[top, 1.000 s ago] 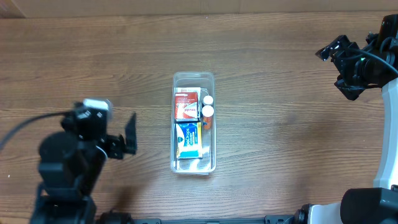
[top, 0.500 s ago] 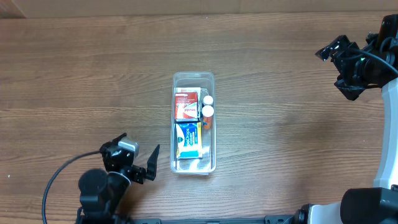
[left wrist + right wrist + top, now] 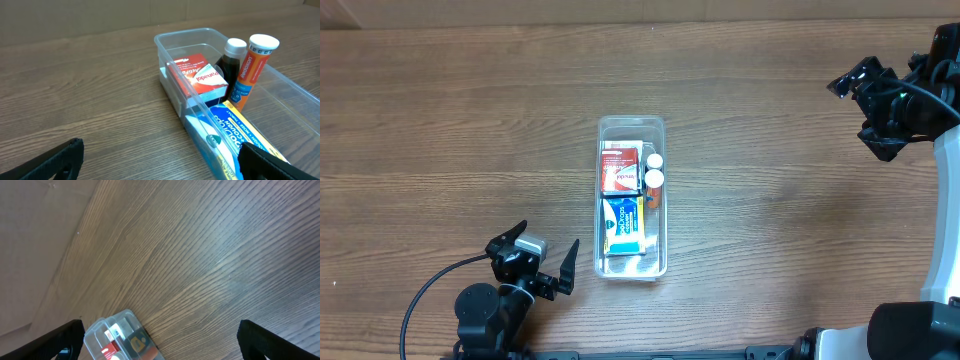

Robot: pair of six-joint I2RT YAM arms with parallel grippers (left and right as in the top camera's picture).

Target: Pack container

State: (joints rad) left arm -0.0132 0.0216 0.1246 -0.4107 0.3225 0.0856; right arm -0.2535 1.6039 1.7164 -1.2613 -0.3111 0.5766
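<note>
The clear plastic container (image 3: 631,125) stands mid-table, long side running front to back. It holds a red and white box (image 3: 619,168), a blue and yellow box (image 3: 621,226), a dark bottle (image 3: 655,160) and an orange tube (image 3: 654,180). The left wrist view shows the container (image 3: 165,42) with the red box (image 3: 200,80), dark bottle (image 3: 231,62), orange tube (image 3: 252,67) and blue box (image 3: 235,132). My left gripper (image 3: 535,265) is open and empty at the front left, beside the container. My right gripper (image 3: 860,95) is open and empty at the far right; its view shows the container (image 3: 97,330).
The wooden table (image 3: 470,120) spreads round the container. A black cable (image 3: 430,290) trails from the left arm near the front edge. The right arm's white upper link runs along the right edge.
My left arm has drawn back towards the front edge and its gripper has come nearer the container's front left. The right arm and the container have not moved.
</note>
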